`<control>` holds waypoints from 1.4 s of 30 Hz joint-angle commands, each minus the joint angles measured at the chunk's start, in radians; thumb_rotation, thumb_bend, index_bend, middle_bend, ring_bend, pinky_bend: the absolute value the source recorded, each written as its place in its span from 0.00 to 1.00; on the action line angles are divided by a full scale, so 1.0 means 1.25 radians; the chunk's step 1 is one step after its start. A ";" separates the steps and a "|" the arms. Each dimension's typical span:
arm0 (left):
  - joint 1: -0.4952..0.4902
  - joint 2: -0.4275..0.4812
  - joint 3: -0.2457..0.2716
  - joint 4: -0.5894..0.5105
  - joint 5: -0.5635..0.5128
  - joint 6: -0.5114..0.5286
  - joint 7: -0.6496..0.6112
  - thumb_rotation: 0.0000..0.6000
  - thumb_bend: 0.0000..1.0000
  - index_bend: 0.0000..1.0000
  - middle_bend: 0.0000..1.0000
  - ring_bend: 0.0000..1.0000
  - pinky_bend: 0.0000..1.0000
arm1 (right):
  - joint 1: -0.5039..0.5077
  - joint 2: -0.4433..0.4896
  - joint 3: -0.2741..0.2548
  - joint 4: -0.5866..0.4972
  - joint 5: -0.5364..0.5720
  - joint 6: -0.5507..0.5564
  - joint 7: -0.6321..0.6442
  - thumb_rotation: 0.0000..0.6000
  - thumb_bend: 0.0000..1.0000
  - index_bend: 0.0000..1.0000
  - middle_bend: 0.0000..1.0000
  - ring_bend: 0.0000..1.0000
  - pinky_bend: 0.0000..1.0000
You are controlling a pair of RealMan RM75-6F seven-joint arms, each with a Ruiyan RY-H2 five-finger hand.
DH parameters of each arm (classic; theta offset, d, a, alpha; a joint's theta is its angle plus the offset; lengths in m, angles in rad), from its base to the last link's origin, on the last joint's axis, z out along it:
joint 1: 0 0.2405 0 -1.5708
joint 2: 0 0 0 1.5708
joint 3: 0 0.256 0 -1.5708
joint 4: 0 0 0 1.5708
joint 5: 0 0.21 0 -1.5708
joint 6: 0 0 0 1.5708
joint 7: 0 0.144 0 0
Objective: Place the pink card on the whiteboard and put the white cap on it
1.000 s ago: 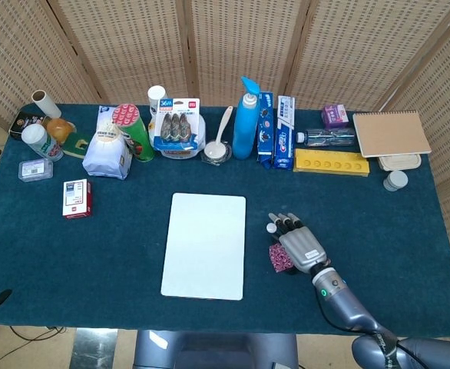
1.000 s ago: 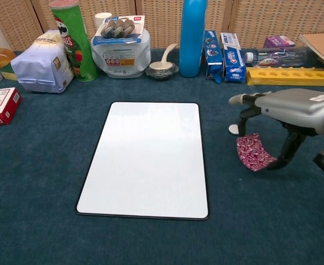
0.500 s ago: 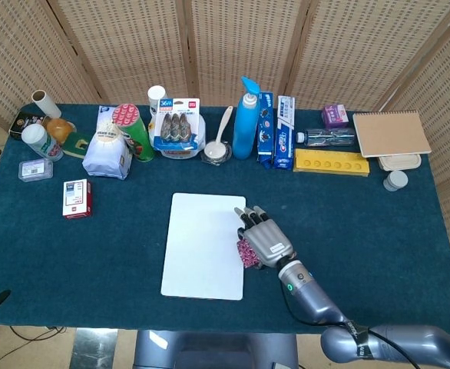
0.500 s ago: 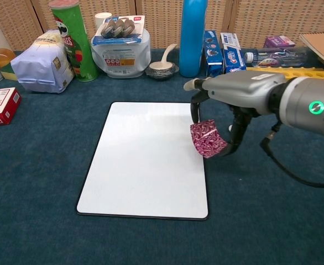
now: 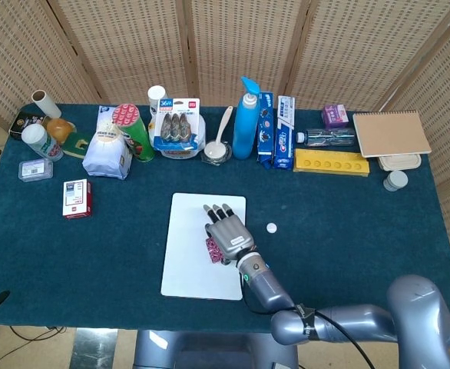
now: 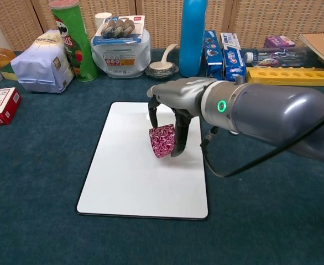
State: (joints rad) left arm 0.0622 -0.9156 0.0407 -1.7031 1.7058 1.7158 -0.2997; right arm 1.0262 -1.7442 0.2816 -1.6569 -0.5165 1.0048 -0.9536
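The right robot hand (image 6: 170, 118) is hovering over the whiteboard (image 6: 129, 182), pinching the pink card (image 6: 162, 140) between thumb and fingers, the card hanging above the board's middle. A second ago hand and card were out past the board's right edge; now they are well inside it. That move is uncovering the white cap (image 5: 271, 227), sitting on the blue surface (image 5: 363, 223) just right of the board. Bare board is showing on every side of the card, and the near rim of the surface lies open below it. Along the back row, the clamp pack (image 5: 177, 121) is reading "36m", the green can (image 6: 72, 38) is showing Pringles branding, and the toothpaste box (image 6: 232, 52) is reading Crest. The left robot hand is just showing a dark fingertip at the head view's left edge.
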 commanded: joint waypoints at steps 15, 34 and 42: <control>-0.003 0.004 -0.001 0.011 -0.005 -0.001 -0.020 1.00 0.04 0.00 0.00 0.00 0.05 | 0.028 0.007 -0.011 0.017 0.036 0.019 0.057 1.00 0.03 0.02 0.00 0.00 0.00; -0.002 -0.007 0.002 -0.006 0.005 -0.003 0.031 1.00 0.04 0.00 0.00 0.00 0.05 | -0.104 0.202 -0.120 0.137 -0.082 -0.106 0.274 1.00 0.22 0.31 0.00 0.00 0.01; -0.010 -0.007 0.003 -0.022 0.002 -0.022 0.060 1.00 0.04 0.00 0.00 0.00 0.05 | -0.134 0.195 -0.130 0.182 -0.150 -0.152 0.373 1.00 0.22 0.35 0.00 0.00 0.02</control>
State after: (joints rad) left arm 0.0494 -0.9246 0.0444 -1.7297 1.7082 1.6881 -0.2253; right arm 0.8676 -1.4969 0.1210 -1.4375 -0.6906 0.8265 -0.5061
